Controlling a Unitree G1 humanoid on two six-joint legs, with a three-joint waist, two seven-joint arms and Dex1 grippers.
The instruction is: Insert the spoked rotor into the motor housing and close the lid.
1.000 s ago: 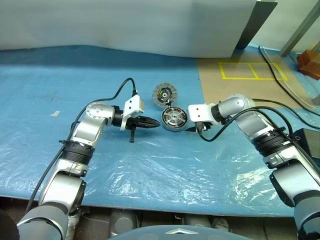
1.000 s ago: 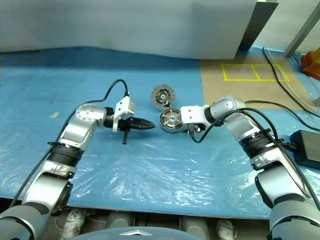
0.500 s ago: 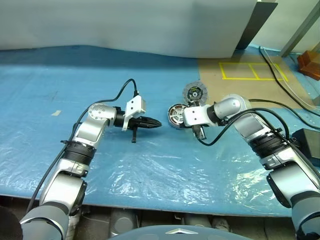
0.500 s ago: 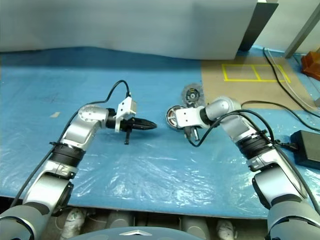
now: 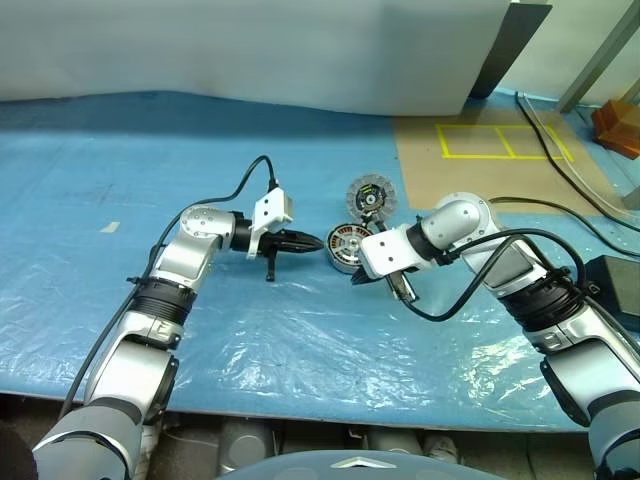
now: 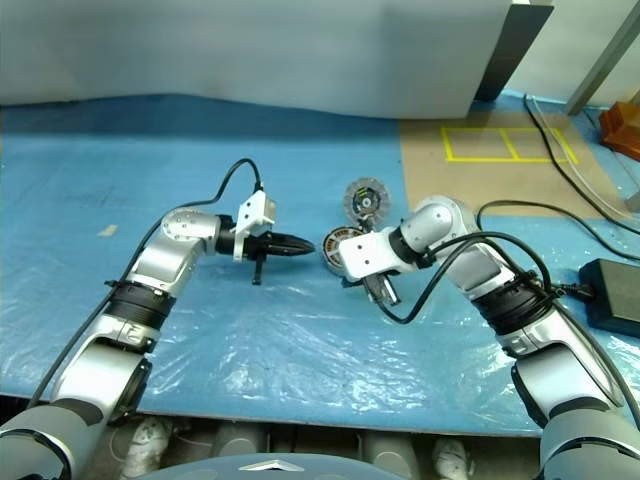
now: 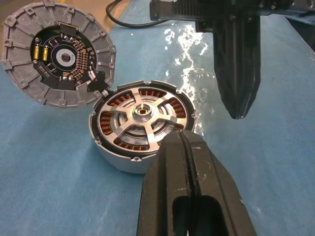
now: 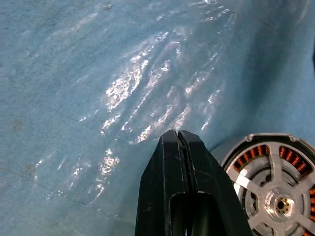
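Observation:
The motor housing [image 5: 343, 246], a silver cup with copper windings, sits mid-table on the blue sheet. The lid [image 5: 370, 194], a flat disc with a segmented grey rim, lies just behind it and touches its rim [image 7: 58, 56]. My left gripper [image 5: 312, 241] is shut and empty, pointing at the housing's left side, close to the wall [image 7: 141, 123]. My right gripper [image 5: 356, 278] is shut and empty, pointing down at the sheet by the housing's near right side [image 8: 268, 182].
Crinkled blue plastic sheet [image 5: 300, 330] covers the table. A brown board with yellow tape squares [image 5: 490, 140] lies at the back right. A black box [image 5: 618, 282] and cables sit at the right edge. The table's front edge runs close below the arms.
My right gripper swung from the housing's right side round to its near side, toward me. The lid shifted to the right behind the housing. The left gripper stayed put.

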